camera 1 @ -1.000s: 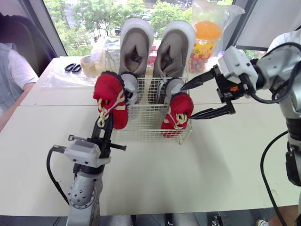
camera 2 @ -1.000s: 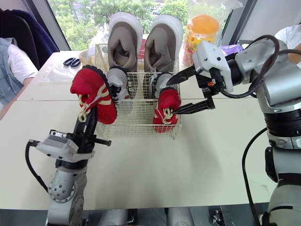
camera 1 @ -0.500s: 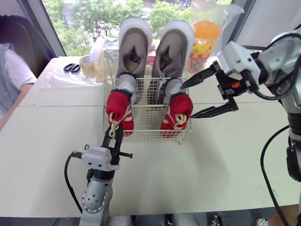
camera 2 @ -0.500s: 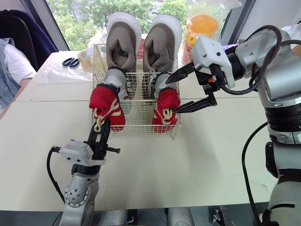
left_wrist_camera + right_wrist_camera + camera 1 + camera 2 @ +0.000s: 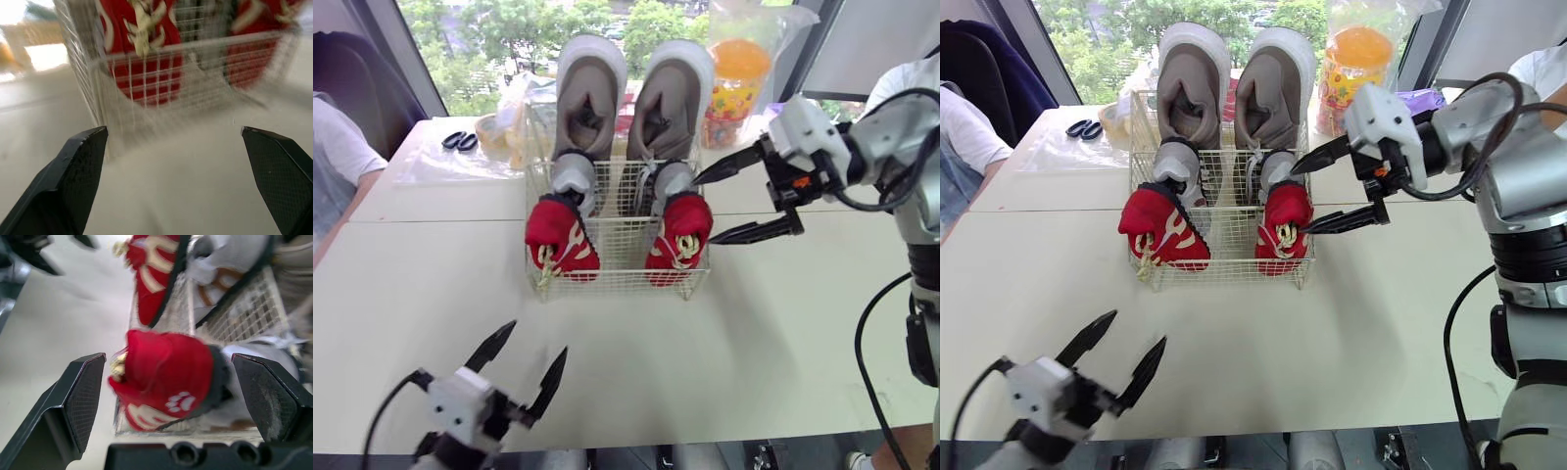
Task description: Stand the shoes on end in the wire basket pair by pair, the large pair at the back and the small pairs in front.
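Seemingly little is left: my left gripper (image 5: 536, 339) gapes empty at 7 o'clock of the basket (image 5: 619, 285), which holds the large pair (image 5: 590, 98) at 12, the grey pair (image 5: 570, 176) and red pair (image 5: 560, 235) toward 6, while my right gripper (image 5: 705, 210) gapes empty at 3.

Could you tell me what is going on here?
The robot is standing shoes in a wire basket: large taupe pair at the back, grey pair before it, red pair in front. Its left gripper hangs open and empty over the table; its right gripper is open beside the right red shoe.
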Available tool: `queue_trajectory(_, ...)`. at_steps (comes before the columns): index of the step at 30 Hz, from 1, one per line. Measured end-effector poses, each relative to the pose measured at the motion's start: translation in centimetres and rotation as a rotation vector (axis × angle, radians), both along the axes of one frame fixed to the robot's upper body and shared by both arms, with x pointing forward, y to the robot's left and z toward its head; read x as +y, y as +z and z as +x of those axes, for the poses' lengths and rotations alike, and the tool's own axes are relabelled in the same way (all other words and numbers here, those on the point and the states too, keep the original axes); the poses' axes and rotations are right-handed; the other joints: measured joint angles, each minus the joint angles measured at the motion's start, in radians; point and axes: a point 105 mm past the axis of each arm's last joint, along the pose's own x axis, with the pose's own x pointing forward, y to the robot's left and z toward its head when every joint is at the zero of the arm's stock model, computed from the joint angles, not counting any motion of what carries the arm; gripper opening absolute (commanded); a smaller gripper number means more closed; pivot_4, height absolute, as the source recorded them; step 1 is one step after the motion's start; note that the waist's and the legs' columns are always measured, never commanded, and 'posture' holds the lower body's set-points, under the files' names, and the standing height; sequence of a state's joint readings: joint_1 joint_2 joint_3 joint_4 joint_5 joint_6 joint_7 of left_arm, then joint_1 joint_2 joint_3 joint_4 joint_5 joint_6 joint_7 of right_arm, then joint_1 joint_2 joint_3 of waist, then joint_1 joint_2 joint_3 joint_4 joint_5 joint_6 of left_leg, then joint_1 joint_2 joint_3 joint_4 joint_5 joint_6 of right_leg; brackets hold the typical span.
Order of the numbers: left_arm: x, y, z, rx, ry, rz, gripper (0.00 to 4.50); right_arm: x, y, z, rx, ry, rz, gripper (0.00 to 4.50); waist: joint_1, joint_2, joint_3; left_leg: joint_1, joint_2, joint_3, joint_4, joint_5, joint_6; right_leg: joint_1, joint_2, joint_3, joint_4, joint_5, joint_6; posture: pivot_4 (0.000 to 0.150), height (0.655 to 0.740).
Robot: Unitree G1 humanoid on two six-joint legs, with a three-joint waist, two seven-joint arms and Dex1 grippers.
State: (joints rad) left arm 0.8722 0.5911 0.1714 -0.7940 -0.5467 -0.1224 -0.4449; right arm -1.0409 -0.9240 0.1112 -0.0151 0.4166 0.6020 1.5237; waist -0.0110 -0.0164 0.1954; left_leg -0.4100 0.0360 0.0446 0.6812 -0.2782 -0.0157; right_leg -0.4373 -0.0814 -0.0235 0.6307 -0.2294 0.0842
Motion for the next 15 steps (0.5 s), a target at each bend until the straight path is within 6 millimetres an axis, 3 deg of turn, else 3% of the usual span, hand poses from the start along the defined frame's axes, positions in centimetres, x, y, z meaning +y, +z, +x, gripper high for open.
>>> queue_trajectory(3, 2.1, 2.2, 0.7, 0.072, -0.058, 0.007, 4.44, -0.4, 1.4, -0.3, -0.002, -0.027, 0.083, 4.50, 0.001, 0.000, 0.000, 0.000, 0.000, -0.001, 0.001, 0.000, 0.000, -0.002, 0.000, -0.002, -0.001, 0.000, 0.000, 0.150, 0.7400)
queue_trajectory(7, 3.9, 6.5, 3.2, 0.037, -0.126, 0.037, 4.44, -1.3, 2.7, -0.9, -0.008, -0.075, 0.157, 4.50, -0.002, 0.001, 0.000, 0.000, -0.002, 0.002, 0.000, 0.000, 0.000, 0.003, 0.000, -0.001, -0.002, 0.000, 0.000, 0.150, 0.7400)
queue_trajectory(11, 7.0, 11.4, 7.5, -0.049, -0.133, 0.110, 4.44, -2.2, 1.3, -1.2, 0.034, -0.150, 0.173, 4.50, 0.000, 0.001, -0.001, 0.001, -0.002, 0.001, 0.000, 0.000, 0.000, 0.004, 0.001, -0.003, 0.000, 0.000, 0.000, 0.150, 0.7400)
queue_trajectory(15, 7.2, 14.1, 8.9, -0.056, -0.226, 0.162, 4.44, -4.7, -0.4, -1.2, 0.071, -0.285, 0.153, 4.50, -0.005, 0.000, 0.000, 0.000, -0.002, 0.004, -0.001, 0.000, 0.000, 0.003, 0.000, -0.002, -0.002, 0.000, 0.001, 0.150, 0.7400)
